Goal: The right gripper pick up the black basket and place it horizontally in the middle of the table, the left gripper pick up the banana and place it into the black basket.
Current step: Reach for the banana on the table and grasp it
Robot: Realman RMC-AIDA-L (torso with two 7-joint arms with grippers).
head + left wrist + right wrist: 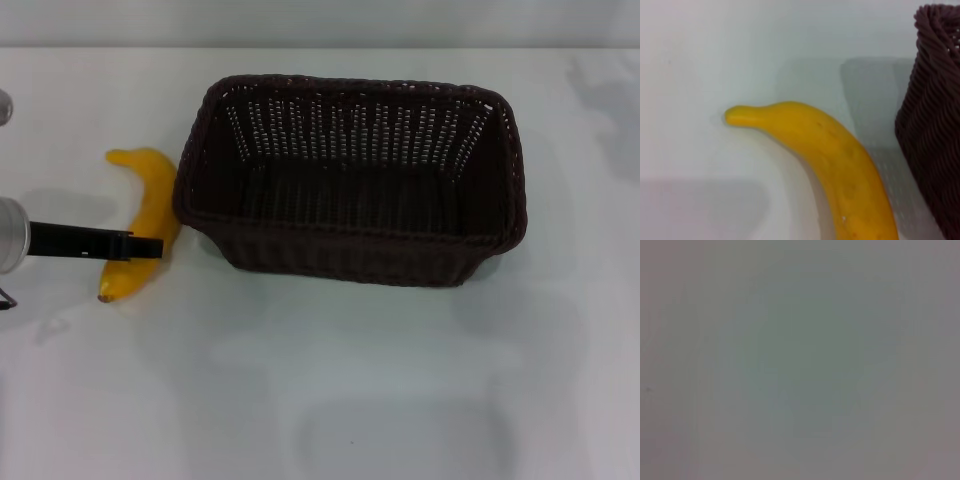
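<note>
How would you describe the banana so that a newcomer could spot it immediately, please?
Start at the black basket in the middle of the white table. Just off its left end lies the banana, with the left tool over it. It is the only yellow, curved thing there.

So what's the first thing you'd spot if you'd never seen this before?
The big dark woven wicker basket sits in the middle of the plain white table, open side up. Beside it on the robot's left lies a curved yellow banana, with the thin black left hand reaching across it.
</note>
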